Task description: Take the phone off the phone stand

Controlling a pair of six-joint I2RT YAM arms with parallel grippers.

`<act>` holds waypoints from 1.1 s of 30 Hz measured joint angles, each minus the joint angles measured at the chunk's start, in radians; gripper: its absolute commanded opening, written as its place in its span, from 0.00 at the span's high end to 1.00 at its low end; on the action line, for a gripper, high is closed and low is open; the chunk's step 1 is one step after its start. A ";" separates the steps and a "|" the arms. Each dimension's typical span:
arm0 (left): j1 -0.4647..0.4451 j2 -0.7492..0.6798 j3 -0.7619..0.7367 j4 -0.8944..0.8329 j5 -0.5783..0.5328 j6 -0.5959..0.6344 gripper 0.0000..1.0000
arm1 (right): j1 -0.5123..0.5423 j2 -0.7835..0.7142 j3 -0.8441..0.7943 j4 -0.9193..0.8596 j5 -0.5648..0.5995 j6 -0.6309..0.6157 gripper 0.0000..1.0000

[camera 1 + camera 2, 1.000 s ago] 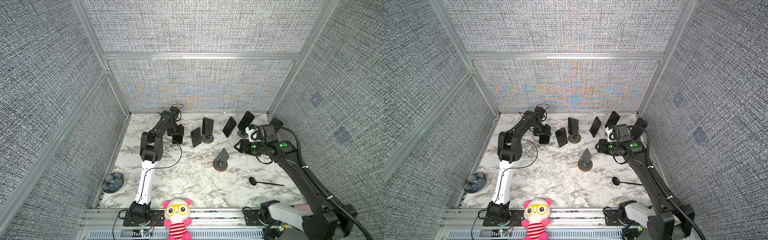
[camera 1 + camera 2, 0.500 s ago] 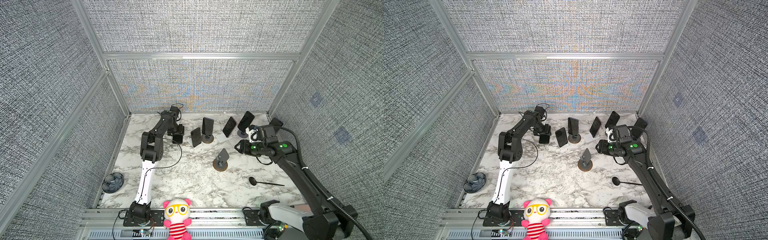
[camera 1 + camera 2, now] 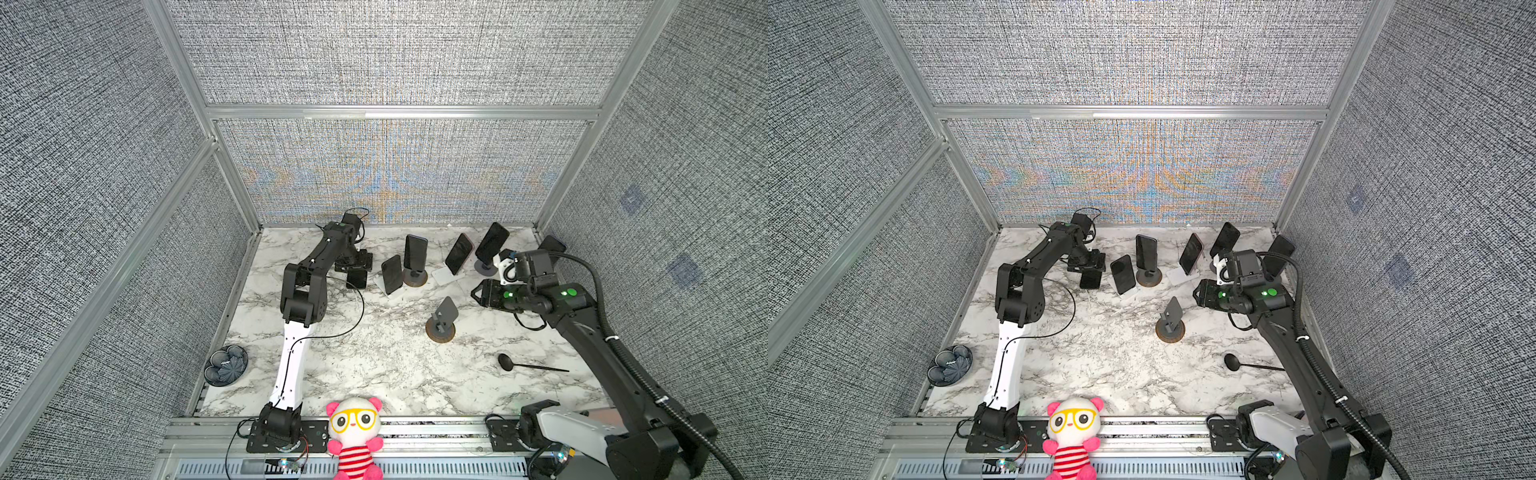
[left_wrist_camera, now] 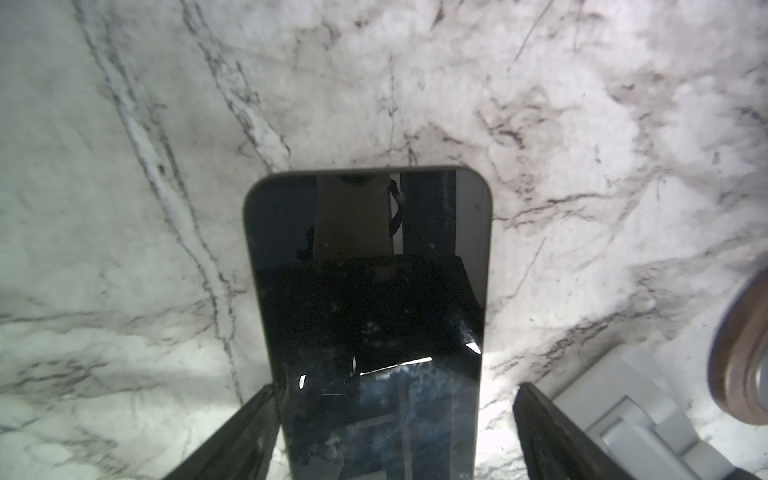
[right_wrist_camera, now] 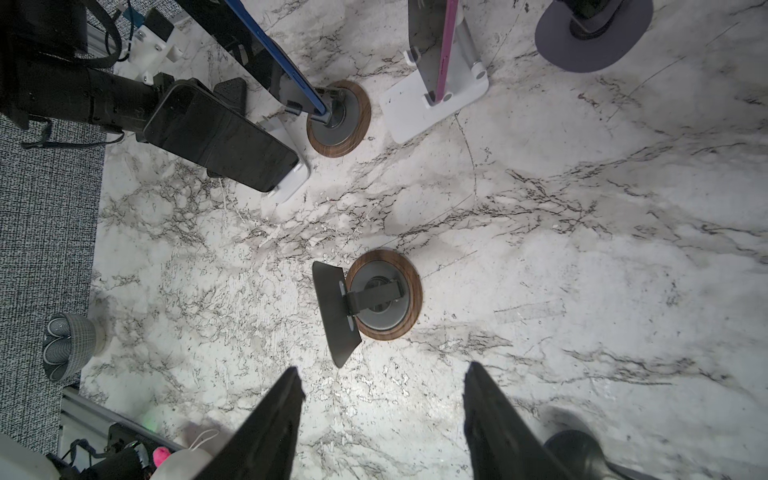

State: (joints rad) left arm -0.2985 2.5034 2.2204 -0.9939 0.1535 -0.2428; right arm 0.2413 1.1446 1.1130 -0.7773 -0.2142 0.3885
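Observation:
A black phone [image 4: 370, 311] lies screen up on the marble table, seen in both top views [image 3: 356, 278] [image 3: 1090, 279]. My left gripper [image 4: 395, 388] straddles it and stands open. One finger [image 4: 249, 424] is close against the phone's edge, and the other finger [image 4: 552, 428] stands clear of it. An empty phone stand [image 3: 441, 322] with a round wooden base stands mid-table. My right gripper [image 5: 383, 368] hovers open and empty beside that stand [image 5: 382, 295]. It also shows in both top views [image 3: 484, 293] [image 3: 1202, 293].
Several other phones lean on stands along the back: one on a white stand [image 3: 392, 274], one on a wooden base [image 3: 415, 251], another white stand [image 3: 459, 253], a grey base [image 3: 491, 243]. A black spoon [image 3: 523, 365], a dark dish [image 3: 225, 365] and a plush toy [image 3: 355, 432] sit nearer the front.
My left gripper's jaws have spread wider around the phone on the table. Neither arm has visibly shifted.

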 measured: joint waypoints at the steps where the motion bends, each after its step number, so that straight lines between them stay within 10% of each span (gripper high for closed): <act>1: 0.000 -0.006 -0.005 -0.003 0.003 0.000 0.06 | 0.000 0.000 0.000 0.000 0.000 0.000 0.42; 26: -0.068 -0.694 -0.464 0.155 0.173 0.301 0.10 | -0.004 0.013 0.025 -0.012 0.031 -0.022 0.42; 33: -0.150 -0.673 -0.522 0.196 0.219 0.461 0.24 | -0.006 0.020 0.024 -0.027 0.033 -0.025 0.43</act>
State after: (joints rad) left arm -0.4488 1.8301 1.6985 -0.7975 0.3725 0.2180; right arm 0.2352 1.1645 1.1374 -0.8047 -0.1810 0.3634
